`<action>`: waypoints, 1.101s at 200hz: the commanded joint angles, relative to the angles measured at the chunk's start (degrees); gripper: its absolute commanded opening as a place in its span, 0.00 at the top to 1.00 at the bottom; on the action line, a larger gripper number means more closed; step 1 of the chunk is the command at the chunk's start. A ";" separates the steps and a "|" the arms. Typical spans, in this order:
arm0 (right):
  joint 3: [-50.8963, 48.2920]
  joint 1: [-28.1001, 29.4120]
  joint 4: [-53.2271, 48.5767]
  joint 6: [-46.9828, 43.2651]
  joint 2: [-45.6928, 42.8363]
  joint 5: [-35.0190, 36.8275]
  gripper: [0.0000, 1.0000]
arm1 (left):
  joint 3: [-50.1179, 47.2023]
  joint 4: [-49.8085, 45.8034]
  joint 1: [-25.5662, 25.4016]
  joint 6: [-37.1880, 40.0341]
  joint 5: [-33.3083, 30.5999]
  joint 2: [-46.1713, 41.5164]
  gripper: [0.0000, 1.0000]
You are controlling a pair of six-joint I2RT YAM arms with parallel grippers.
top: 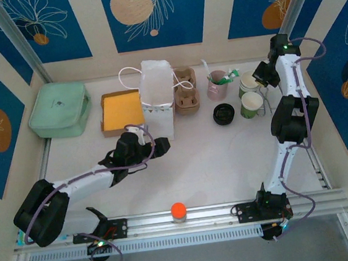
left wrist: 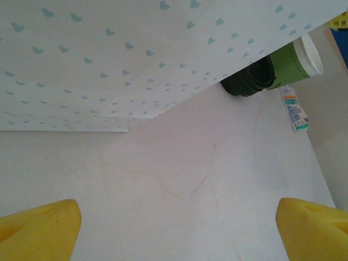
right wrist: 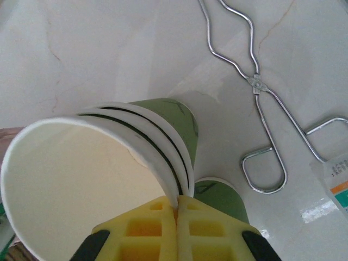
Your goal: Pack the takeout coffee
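Overhead, you see a short stack of round black plastic lids, with no cup beneath it. It stands on the white worktop (top: 196,165) toward the far right corner. It is in front of the pink cup with straws (top: 217,83) and just left of a single lidless green paper cup (top: 251,105), apart from both grippers. In your left wrist view the black lid (left wrist: 247,80) stack shows past the edge of the white paper bag with small blue hearts (left wrist: 109,60), and its side looks ribbed. There the green cup is behind it.

Your left gripper (top: 160,145) sits low by the bag's near side. Its yellow fingers (left wrist: 38,228) are spread wide, with bare worktop between them. Your right gripper (right wrist: 176,217) is near the far right corner, its yellow fingers pressed together on the white rims of a stack of nested lidless green cups (right wrist: 168,117). Thin wire tongs (right wrist: 255,81) lie on the worktop beside that stack.
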 commanded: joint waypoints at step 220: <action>12.92 -0.85 -11.70 -1.99 4.90 -3.33 0.96 | -0.93 -5.63 -0.45 2.92 -2.10 -7.44 0.06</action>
